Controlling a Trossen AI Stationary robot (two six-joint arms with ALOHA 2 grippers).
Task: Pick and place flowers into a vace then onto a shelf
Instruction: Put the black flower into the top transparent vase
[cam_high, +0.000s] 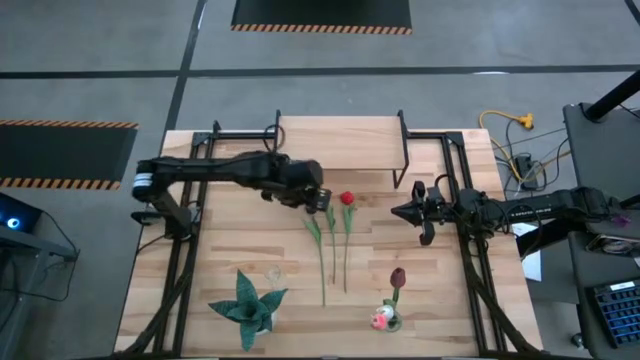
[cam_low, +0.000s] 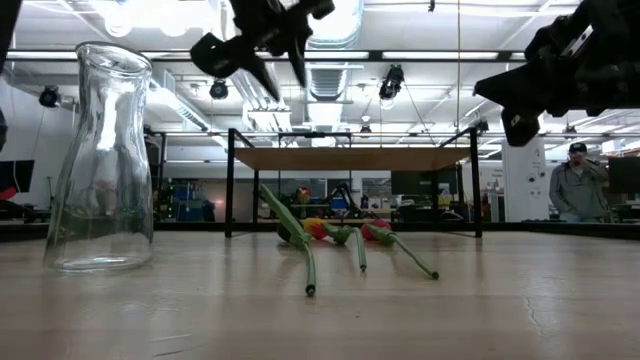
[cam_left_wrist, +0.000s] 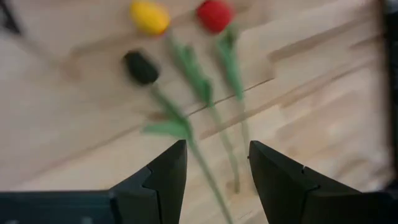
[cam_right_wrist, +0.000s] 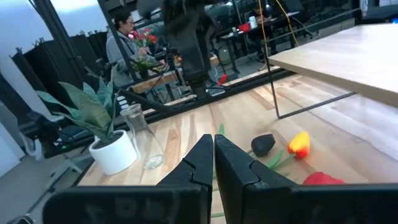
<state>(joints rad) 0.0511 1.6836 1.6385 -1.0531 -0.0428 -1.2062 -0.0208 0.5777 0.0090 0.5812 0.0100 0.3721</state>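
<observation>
Flowers (cam_high: 335, 235): I see three tulips lying flat on the table (cam_high: 430, 300), stems side by side in the middle of the boards, heads pointing toward the shelf (cam_high: 340, 140). In the left wrist view their heads read as black (cam_left_wrist: 141, 67), yellow (cam_left_wrist: 150, 17) and red (cam_left_wrist: 214, 15). Two more heads, a maroon one (cam_high: 398, 276) and a white-pink one (cam_high: 383, 319), lie apart nearer the front edge on the right side.

Left gripper (cam_left_wrist: 214, 158): I have it above the head end of the three tulips, off the table, fingers (cam_left_wrist: 163, 171) partly apart and holding nothing; the stems show between them, below.

Right gripper (cam_right_wrist: 214, 149): it waits in the air over the right side of the table, fingers pressed together, empty.

Vase (cam_low: 100, 160): clear glass, upright, empty, near the front left of the table, just beside the spiky teal plant (cam_high: 246, 303).

Shelf: at the far edge, nothing on it.

Background: a person (cam_low: 578, 190) stands beyond the table in the low view.
</observation>
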